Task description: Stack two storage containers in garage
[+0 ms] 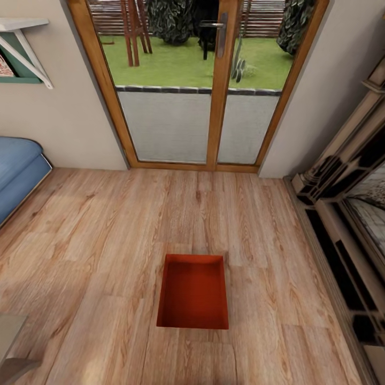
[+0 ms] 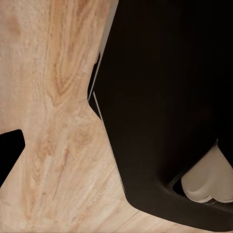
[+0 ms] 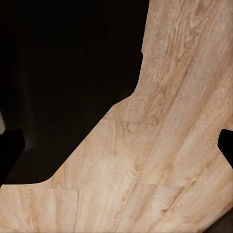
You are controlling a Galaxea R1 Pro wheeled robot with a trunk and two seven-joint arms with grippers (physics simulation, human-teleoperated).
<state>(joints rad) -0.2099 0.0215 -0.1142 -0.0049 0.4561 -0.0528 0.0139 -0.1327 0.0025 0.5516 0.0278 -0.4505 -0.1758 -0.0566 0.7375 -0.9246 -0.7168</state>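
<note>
Container (image 1: 193, 291) upright on wood floor (image 1: 96, 235), long axis toward glass doors (image 1: 198, 85)

Sofa (image 1: 18, 171), perhaps fireplace (image 1: 347, 224), edge-cropped

My body (image 2: 165, 107) is a large matte black shell with smooth, angular edges and a rounded lower rim. A smooth grey-beige rounded part (image 2: 208, 179) sits tucked into it. Black finger tips (image 3: 225, 143) show at the frame edges.
</note>
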